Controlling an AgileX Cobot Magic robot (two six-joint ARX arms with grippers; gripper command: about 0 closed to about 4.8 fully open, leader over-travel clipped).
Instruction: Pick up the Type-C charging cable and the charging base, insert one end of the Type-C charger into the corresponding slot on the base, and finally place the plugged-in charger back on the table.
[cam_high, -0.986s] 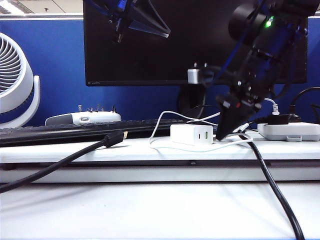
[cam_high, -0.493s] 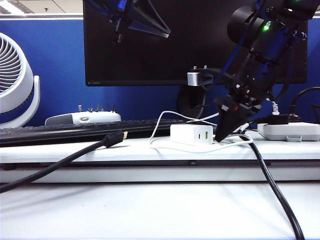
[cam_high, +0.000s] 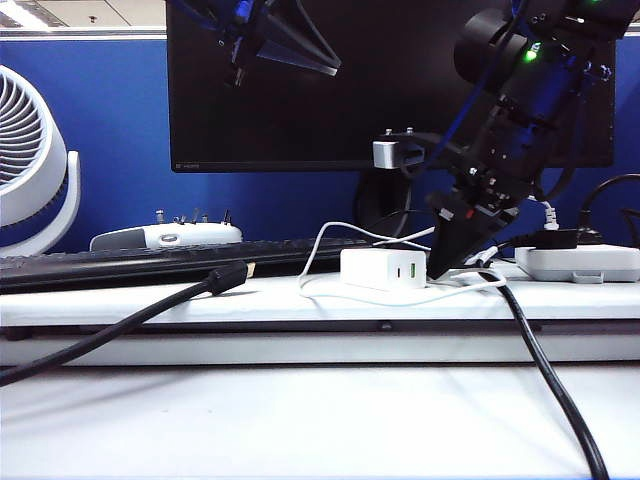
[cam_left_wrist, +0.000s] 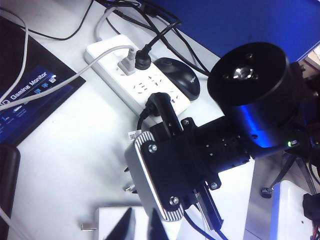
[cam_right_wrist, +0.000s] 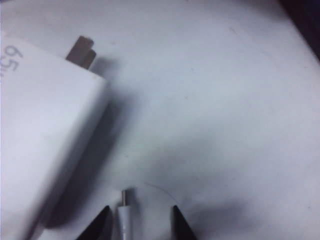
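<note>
The white charging base (cam_high: 383, 268) lies on the table's raised ledge (cam_high: 200, 295), its green-lined port facing front. The thin white Type-C charging cable (cam_high: 318, 248) loops behind and around it. My right gripper (cam_high: 440, 268) points down just right of the base, tip at the ledge. In the right wrist view this gripper (cam_right_wrist: 140, 222) is open, its fingers either side of the cable's plug (cam_right_wrist: 125, 210) without touching it, beside the base (cam_right_wrist: 45, 130). My left gripper (cam_high: 330, 66) hangs high above. Its tips (cam_left_wrist: 142, 227) are almost together and hold nothing, far above the base (cam_left_wrist: 112, 222).
A thick black cable (cam_high: 150, 310) crosses the ledge at left, another (cam_high: 550, 380) runs down at right. A keyboard (cam_high: 150, 262), fan (cam_high: 30, 160) and monitor (cam_high: 300, 100) stand behind. A white power strip (cam_high: 580, 262) lies at right; by it (cam_left_wrist: 140, 85) sits a mouse (cam_left_wrist: 177, 77).
The right arm has tilted very slightly, its tip staying beside the base. The left arm, the base and the cable have not moved.
</note>
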